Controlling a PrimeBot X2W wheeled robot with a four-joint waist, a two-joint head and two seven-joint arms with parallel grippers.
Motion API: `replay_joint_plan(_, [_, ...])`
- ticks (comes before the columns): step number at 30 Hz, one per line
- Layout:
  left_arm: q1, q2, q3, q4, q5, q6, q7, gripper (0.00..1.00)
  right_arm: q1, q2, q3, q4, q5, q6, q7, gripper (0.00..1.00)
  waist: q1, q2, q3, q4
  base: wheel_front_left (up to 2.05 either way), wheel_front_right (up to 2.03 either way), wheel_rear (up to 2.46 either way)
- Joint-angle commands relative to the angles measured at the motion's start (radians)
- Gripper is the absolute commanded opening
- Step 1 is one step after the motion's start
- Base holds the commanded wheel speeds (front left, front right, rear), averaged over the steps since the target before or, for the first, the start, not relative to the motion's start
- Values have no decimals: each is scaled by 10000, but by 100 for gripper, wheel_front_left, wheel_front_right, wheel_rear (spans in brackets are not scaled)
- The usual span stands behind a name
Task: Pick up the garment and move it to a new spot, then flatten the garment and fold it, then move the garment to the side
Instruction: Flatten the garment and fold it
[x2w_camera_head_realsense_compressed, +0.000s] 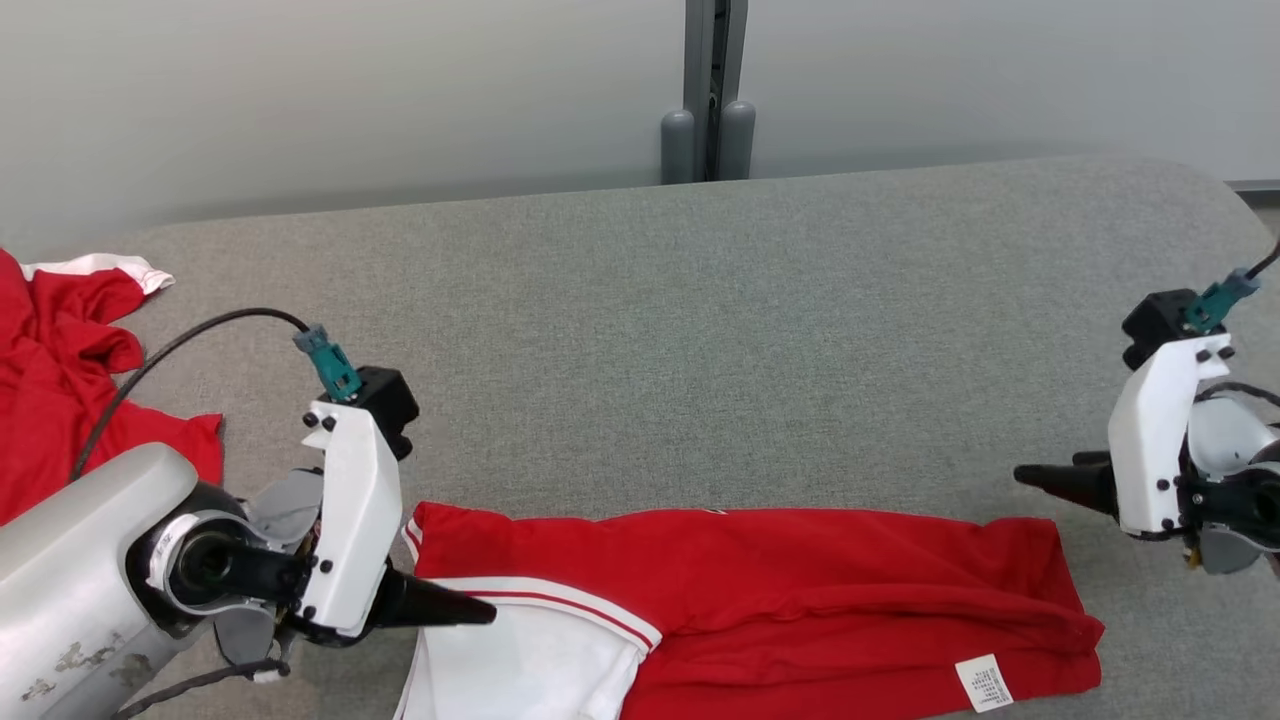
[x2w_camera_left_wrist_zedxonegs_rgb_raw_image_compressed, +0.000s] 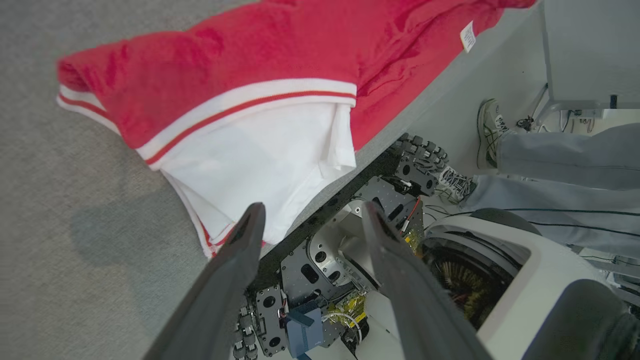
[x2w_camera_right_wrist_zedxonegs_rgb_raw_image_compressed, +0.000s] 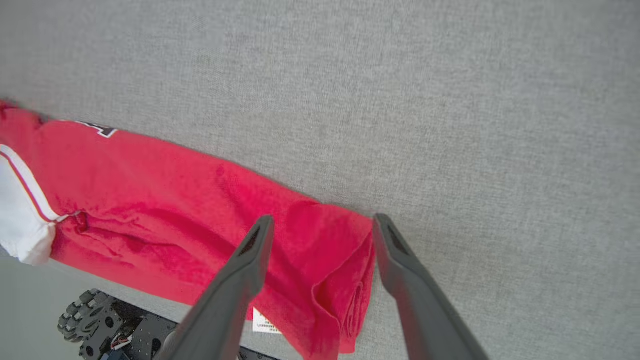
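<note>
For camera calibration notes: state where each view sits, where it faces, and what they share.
Head view: on the head, down at grey table and red garment; left gripper, right gripper show.
Left wrist view: along open fingers toward white sleeve, robot's base, a person's legs.
Right wrist view: along open fingers at the garment's other end.
All share the white label.

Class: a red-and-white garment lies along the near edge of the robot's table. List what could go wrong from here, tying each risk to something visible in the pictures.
1. The garment lies right at the table's near edge; a tug might drag it off onto the robot's base.
2. Its right end is bunched, so folds may come out uneven.
3. A person's shoe is close to the base; driving could hit it.
</note>
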Motion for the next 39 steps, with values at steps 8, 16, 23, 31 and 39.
replay_joint_plan(8, [44,17,1037,195,980,-731,-2588,100,159,-30,-1330,-744,-301,1,-2688,100,0,0,-554,148,0,0,0])
replay_joint_plan(16, [955,123,1909,137,1946,-724,-5810,100,1428,473,-2881,-745,-1639,1,-6102,100,0,0,-850,400,0,0,0])
replay_joint_plan(23, [2296,384,2605,-252,3088,281,-9103,100,2841,1503,-4601,-631,-2851,7,-8400,100,0,0,-991,511,0,0,0])
replay_joint_plan(31, [4184,325,3275,-965,3857,1687,-12312,100,4447,2462,-5781,-1531,-3675,7,-9024,100,0,0,-940,537,0,0,0])
replay_joint_plan(39, [6479,-1040,5403,-1723,5472,2736,-12833,100,5704,2874,-5936,-1746,-4030,7,-8604,100,0,0,-793,539,0,0,0])
